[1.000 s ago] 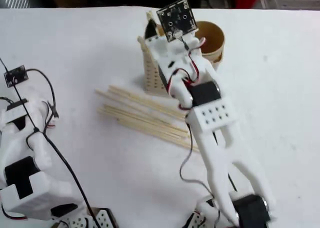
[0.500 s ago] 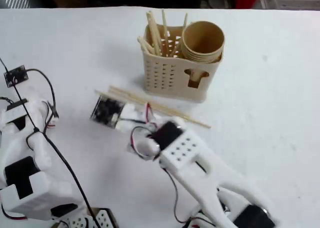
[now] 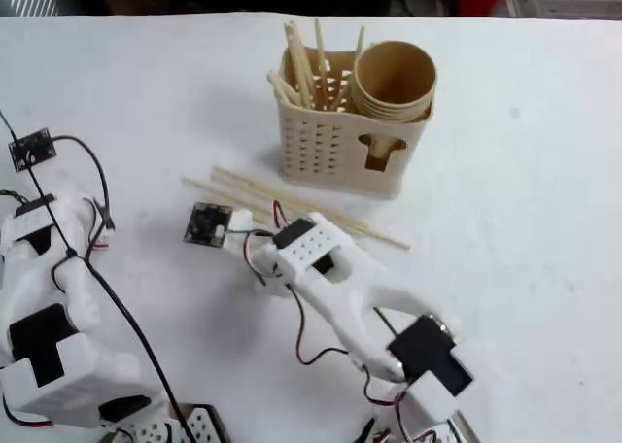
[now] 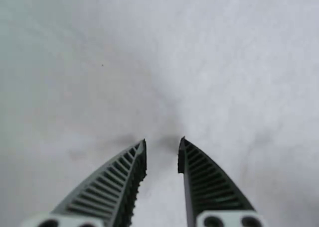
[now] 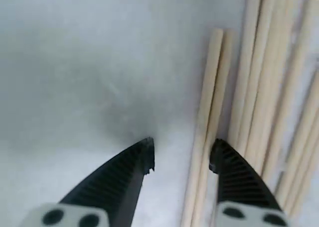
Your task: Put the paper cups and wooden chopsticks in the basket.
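A cream slotted basket [image 3: 335, 147] stands at the back middle of the table, holding several wooden chopsticks [image 3: 306, 59] upright and stacked paper cups [image 3: 395, 78]. More chopsticks [image 3: 330, 216] lie loose on the table in front of the basket, partly under my right arm [image 3: 311, 254]. My right gripper [image 5: 182, 155] is open low over these loose chopsticks [image 5: 264, 87], with a pair of sticks [image 5: 207, 132] lying between its fingers. My left arm [image 3: 44, 297] is folded at the left edge. Its gripper [image 4: 162, 146] is open over bare table, with nothing between the fingers.
The table [image 3: 525, 190] is covered in white cloth. Black cables [image 3: 97, 268] run across my left arm. The right arm's base [image 3: 428, 365] sits at the front edge.
My right arm has come away from the basket and dropped down over the loose chopsticks, hiding several of them. The left arm has kept still.
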{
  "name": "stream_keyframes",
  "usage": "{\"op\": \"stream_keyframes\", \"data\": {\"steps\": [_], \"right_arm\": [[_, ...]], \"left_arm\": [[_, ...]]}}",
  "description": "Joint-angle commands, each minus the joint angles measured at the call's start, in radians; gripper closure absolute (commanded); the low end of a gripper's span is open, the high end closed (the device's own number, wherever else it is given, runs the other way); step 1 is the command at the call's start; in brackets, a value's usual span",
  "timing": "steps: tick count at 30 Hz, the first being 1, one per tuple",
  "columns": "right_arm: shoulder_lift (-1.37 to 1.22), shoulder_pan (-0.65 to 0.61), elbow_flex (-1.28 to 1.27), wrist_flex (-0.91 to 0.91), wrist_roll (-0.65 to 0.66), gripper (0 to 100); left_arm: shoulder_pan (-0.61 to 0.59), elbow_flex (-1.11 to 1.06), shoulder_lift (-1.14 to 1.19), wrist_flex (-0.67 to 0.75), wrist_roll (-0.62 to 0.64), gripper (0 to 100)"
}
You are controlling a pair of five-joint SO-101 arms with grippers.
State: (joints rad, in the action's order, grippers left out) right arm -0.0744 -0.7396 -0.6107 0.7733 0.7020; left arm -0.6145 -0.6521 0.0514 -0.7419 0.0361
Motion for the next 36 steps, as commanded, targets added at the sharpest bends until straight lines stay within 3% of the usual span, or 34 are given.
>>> {"op": "stream_keyframes", "data": {"steps": [1, 8, 14, 27, 33, 36], "right_arm": [[-0.015, 0.015, 0.026, -0.001, 0.006, 81.5], [-0.010, 0.008, 0.026, 0.042, 0.003, 95.2], [0.033, -0.016, 0.031, 0.088, -0.017, 95.9], [0.627, -0.013, 0.049, 0.225, -0.192, 96.0], [0.788, 0.038, 0.318, 0.206, -0.193, 96.1], [0.762, 0.104, 0.456, 0.068, -0.193, 96.1]], "left_arm": [[0.013, 0.005, -0.005, 0.017, 0.011, 88], [0.013, 0.005, -0.005, 0.017, 0.011, 88], [0.013, 0.005, -0.005, 0.017, 0.011, 88], [0.013, 0.005, -0.005, 0.018, 0.011, 88], [0.013, 0.005, -0.005, 0.018, 0.011, 88], [0.013, 0.005, -0.005, 0.018, 0.011, 88]]}}
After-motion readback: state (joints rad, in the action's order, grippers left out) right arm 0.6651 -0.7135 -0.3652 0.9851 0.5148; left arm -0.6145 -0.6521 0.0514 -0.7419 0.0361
